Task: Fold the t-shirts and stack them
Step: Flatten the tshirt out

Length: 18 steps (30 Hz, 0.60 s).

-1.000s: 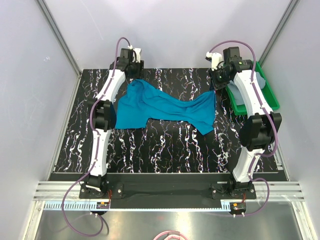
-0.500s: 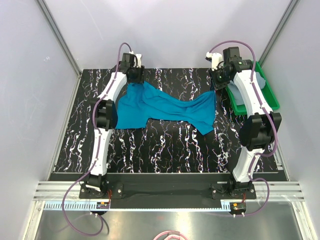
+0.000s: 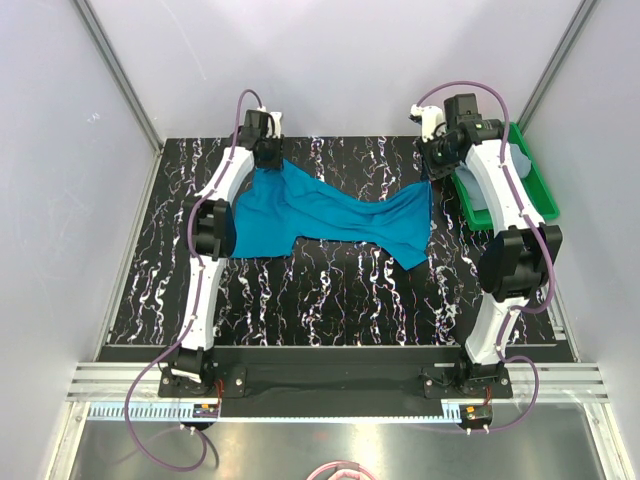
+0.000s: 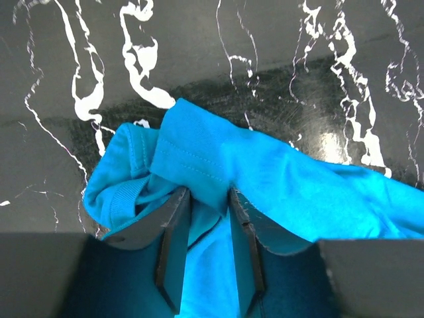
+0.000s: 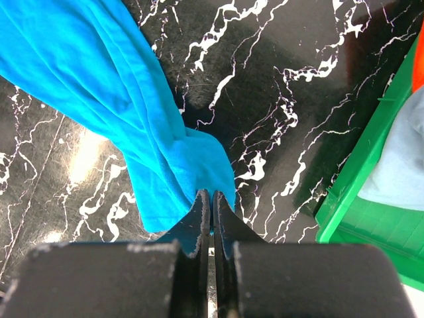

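Note:
A teal-blue t-shirt (image 3: 330,215) lies stretched and crumpled across the far half of the table. My left gripper (image 3: 268,158) is down on its far left corner. In the left wrist view the left gripper (image 4: 209,192) stands open, its jaws a little apart, with a hemmed fold of the teal shirt (image 4: 199,159) between the fingertips. My right gripper (image 3: 432,176) is at the shirt's far right corner. The right gripper (image 5: 211,193) is shut on the edge of the teal cloth (image 5: 132,86), which hangs away to the left.
A green tray (image 3: 541,192) stands at the far right, beside the right arm. In the right wrist view the tray's wall (image 5: 358,192) holds a grey-blue shirt (image 5: 404,165) and a strip of orange-red cloth (image 5: 419,59). Bare black marbled table (image 3: 330,300) lies in front of the shirt.
The left gripper has come down onto the shirt's far left corner, and its jaws have narrowed around the fold. The right arm and its grip are unchanged.

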Tool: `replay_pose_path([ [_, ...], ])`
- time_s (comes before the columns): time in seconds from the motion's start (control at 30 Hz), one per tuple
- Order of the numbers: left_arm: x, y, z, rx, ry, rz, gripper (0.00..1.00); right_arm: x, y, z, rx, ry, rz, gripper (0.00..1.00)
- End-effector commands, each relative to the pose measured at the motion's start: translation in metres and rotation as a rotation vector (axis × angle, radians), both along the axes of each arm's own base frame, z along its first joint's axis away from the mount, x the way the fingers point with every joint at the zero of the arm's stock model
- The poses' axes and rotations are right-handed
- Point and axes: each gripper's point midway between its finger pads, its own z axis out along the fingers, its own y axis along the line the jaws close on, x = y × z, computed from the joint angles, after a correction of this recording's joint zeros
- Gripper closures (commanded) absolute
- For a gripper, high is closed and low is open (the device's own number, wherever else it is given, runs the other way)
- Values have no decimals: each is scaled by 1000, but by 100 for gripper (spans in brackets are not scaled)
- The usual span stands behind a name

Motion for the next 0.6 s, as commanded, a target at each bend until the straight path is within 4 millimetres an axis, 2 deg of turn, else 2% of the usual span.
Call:
replay_pose_path([
  [0.0, 28, 0, 54, -2, -170, 34, 66, 10, 8, 14, -15, -61, 24, 100],
  [0.1, 36, 4, 68, 6, -222, 48, 68, 11, 11, 13, -15, -60, 30, 100],
  [0.2, 37, 3, 72, 4, -235, 39, 70, 11, 14, 14, -14, -62, 36, 100],
  [0.27, 39, 0, 75, -1, -244, 38, 67, 11, 15, 13, -15, -61, 37, 100],
  [0.57, 33, -8, 69, -13, -219, 22, 65, 8, 16, 13, -27, -60, 44, 100],
])
